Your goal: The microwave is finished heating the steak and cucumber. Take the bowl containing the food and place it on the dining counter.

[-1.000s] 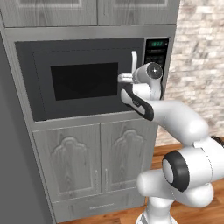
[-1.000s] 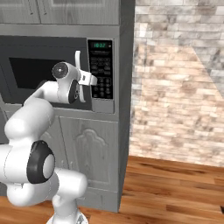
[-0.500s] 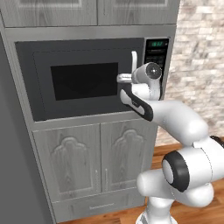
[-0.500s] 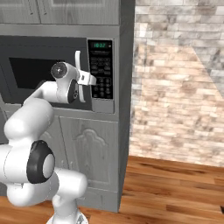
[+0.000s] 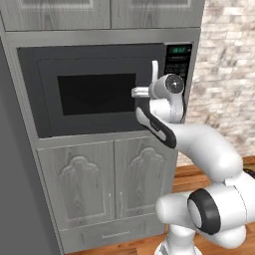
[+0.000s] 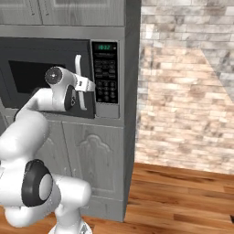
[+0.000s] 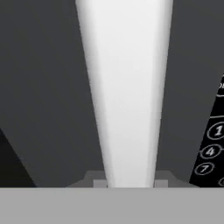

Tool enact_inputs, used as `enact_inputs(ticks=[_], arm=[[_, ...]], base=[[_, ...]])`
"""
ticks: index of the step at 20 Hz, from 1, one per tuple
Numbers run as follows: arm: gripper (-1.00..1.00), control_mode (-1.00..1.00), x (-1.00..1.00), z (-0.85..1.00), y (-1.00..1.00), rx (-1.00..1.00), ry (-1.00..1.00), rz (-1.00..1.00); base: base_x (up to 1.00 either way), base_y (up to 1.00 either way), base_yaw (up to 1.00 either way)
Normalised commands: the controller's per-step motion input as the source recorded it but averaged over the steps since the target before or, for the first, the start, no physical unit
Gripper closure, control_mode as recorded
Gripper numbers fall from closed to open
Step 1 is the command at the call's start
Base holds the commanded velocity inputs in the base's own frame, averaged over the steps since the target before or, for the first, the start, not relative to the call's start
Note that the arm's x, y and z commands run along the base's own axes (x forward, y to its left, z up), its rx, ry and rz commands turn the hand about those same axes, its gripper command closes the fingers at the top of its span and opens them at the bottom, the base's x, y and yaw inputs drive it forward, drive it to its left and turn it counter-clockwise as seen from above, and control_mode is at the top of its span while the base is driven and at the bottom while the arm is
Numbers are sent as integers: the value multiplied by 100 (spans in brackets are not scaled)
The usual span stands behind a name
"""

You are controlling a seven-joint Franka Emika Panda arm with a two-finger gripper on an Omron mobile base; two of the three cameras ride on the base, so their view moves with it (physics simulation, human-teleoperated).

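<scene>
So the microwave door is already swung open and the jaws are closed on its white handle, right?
Not quite. The microwave door has only just begun to open, slightly out from its frame in the right base view. The jaws are closed on the white handle, as the hand view shows.

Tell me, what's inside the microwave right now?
You can't tell. The microwave door is barely ajar and its window looks plain black, so anything inside is hidden. The hand is shut on the white door handle, next to the button panel.
</scene>
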Motion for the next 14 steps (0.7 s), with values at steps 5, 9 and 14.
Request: enact_inputs(ticks=[5, 9, 14], arm=[[100, -100, -82, 22, 49, 0, -2, 0], [100, -100, -100, 24, 58, 0, -7, 0], [100, -100, -100, 22, 71, 0, -16, 0]], base=[[0, 0, 0], [0, 0, 0], [0, 0, 0]])
